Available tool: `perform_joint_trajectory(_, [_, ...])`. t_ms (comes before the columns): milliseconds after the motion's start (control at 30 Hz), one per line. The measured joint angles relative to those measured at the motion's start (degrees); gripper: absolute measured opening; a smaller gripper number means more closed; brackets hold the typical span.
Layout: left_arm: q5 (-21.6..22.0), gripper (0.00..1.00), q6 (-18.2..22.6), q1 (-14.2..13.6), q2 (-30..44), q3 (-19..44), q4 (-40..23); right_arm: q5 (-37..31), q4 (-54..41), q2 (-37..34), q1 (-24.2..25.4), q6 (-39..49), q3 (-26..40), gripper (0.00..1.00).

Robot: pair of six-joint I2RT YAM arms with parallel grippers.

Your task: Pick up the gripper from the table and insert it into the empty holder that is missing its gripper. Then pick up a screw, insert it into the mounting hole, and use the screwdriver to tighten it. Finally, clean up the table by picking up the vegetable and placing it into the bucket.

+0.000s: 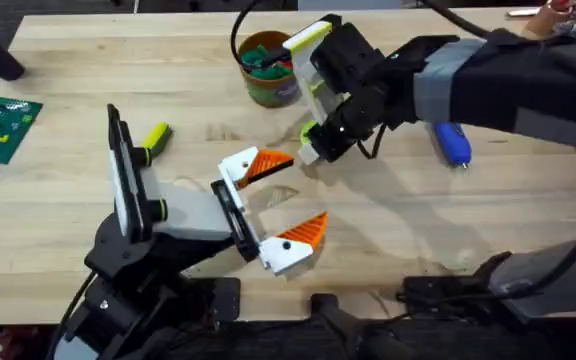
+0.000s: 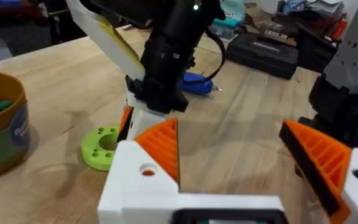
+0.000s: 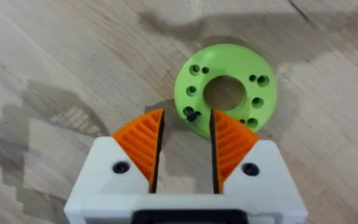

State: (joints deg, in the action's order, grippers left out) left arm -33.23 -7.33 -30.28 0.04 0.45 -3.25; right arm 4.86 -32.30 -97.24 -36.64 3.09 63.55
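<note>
The left hand [image 1: 280, 205], white with orange ribbed pads, sits released just before the lime-green round plastic disc [image 3: 225, 89] on the wooden desk [image 1: 88, 90]. The right hand [image 3: 184, 144] hovers over that disc (fingers narrowly parted, grasping nothing). Behind the disc stands the olive-yellow round bucket [image 1: 268, 68]; right of it lies the blue-handled stubby screwdriver [image 1: 452, 142].

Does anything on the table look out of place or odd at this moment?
Nothing stands out: the green mounting disc lies flat on the bare table beside the bucket. The right gripper hovers at its edge. Nothing looks spilled or damaged.
</note>
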Motion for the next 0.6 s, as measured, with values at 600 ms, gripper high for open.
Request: perform_joint_trajectory(600, [0.0,0.986,0.0,0.0,0.0,0.0,0.0,-1.0,0.0,-0.2,0.1,0.2,0.1,0.008])
